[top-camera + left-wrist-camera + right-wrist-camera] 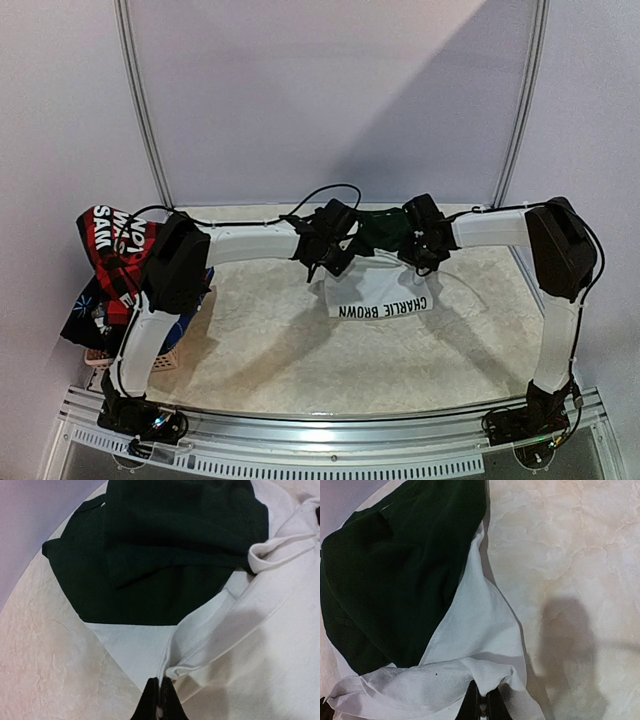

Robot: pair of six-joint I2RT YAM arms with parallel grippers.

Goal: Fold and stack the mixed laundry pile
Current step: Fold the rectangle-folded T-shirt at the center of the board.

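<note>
Red-and-black plaid shirt (pixel 118 250) with white lettering: topmost on the laundry pile (pixel 85 315) at the table's far left, with dark and blue pieces bunched beneath. It shows in the overhead view only.

Basket (pixel 165 358): pinkish and woven, under the pile, largely hidden by the left arm.

Left gripper (pixel 325 255): clenched on the T-shirt (pixel 375 295). Overhead, only its black body shows against the cloth. The left wrist view shows its fingers (pixel 150 702) pressed together with a white hem pinched at their tips.

T-shirt, white and dark green: held between both grippers at the far middle of the table (pixel 300 350). "CHARLIE BROWN" reads upside down overhead. Neither wrist view catches the lettering, only green cloth folded over white.

Right gripper (pixel 420 250): clenched on a bunched white fold, a grasp plain only in the right wrist view (pixel 482 705). That view also shows a shadow on the pale marbled surface.
</note>
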